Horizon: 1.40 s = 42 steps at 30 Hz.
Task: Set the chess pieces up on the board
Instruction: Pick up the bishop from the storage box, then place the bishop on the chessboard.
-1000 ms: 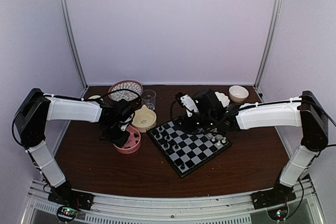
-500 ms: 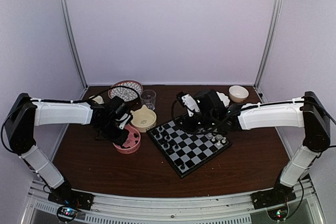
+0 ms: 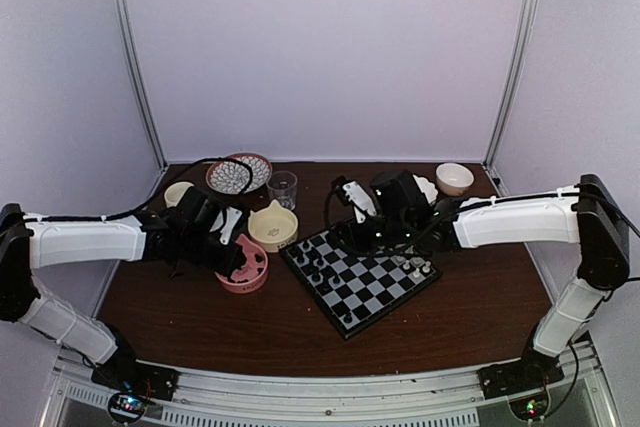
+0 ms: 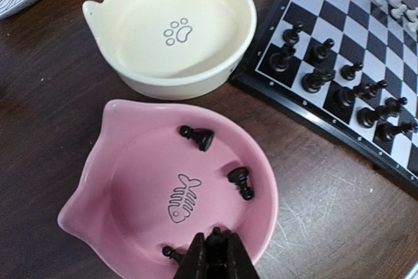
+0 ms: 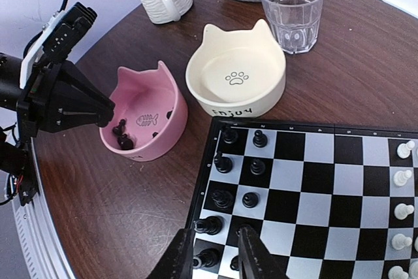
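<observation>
Your left gripper [image 4: 215, 240] is raised to about the pink bowl's rim, on its near side. The fingers are pinched narrow on the head of one of the black chess pieces [image 4: 198, 137], likely because something that small only offers its top to grip. Three more lie loose on the bowl floor. The bowl stands just left of the board [image 5: 326, 145], which keeps the carry short. Your right gripper [image 5: 217, 253] hangs over the board's far-left edge, near the black men already standing there. Its jaws are narrowly apart and nothing is visibly held, so it seems placed to tidy that rank.
</observation>
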Tool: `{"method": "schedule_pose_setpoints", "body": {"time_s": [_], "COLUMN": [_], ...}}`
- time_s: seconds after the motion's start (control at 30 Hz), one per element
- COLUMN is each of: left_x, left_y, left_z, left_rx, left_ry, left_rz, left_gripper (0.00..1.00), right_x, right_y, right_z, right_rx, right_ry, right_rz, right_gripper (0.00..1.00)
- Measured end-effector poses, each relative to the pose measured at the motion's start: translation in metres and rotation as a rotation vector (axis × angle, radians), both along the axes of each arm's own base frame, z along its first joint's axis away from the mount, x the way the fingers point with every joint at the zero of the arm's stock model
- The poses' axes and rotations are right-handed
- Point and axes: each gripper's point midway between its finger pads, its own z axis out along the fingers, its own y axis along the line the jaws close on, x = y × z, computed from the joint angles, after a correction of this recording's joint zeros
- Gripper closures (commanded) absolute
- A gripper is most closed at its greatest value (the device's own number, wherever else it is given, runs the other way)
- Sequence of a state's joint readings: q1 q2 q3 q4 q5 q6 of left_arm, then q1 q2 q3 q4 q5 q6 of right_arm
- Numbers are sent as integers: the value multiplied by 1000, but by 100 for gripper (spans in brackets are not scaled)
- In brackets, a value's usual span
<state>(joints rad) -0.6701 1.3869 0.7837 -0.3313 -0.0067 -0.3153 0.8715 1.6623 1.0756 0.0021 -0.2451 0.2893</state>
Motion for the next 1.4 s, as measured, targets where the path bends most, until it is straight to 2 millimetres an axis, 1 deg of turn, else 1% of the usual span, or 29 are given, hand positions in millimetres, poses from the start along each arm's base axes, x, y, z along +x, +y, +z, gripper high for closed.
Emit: {"method": "schedule_pose_setpoints", "body": {"time_s": [0.13,0.27,0.33,0.4,0.53,0.6,0.63,0.67,0.73,0.83,0.97,1.07,1.13,1.27,1.4], "left_x": [-6,-12,-18,-26,-44,-51,-54,-58,-61,-63,-55,-46,-41,-31,-25], "left_y": [-11,-25,-34,-43,-67,-79,-85,-91,-105,-126,-160,-185,-198,-218,-237], "left_z": [11,30,41,52,74,81,82,82,80,72,56,51,47,36,26], "left_rx": [-101,-189,-228,-258,-300,-310,-308,-307,-302,-291,-254,-249,-249,-249,-260], "left_ry": [-46,-110,-155,-198,-289,-329,-339,-349,-365,-383,-389,-408,-420,-429,-428], "left_rz": [-52,-114,-155,-194,-263,-287,-296,-306,-320,-341,-370,-387,-394,-403,-419], "left_gripper": [89,89,89,89,92,93,93,94,94,94,96,95,95,95,95], "right_x": [-9,-12,-13,-13,-13,-12,-12,-12,-11,-11,-12,-11,-9,-3,1], "right_y": [8,10,9,4,-13,-24,-28,-36,-51,-78,-109,-130,-143,-156,-161], "right_z": [2,3,7,16,45,58,61,64,63,53,41,35,30,24,26], "right_rx": [17,17,18,25,56,72,75,79,73,47,16,6,-6,-22,-9], "right_ry": [4,1,-10,-33,-105,-140,-150,-167,-185,-204,-236,-265,-277,-290,-297], "right_rz": [33,41,40,28,-22,-58,-73,-98,-144,-223,-317,-385,-429,-490,-527], "right_gripper": [73,73,73,73,74,74,74,75,75,74,75,76,76,76,76]}}
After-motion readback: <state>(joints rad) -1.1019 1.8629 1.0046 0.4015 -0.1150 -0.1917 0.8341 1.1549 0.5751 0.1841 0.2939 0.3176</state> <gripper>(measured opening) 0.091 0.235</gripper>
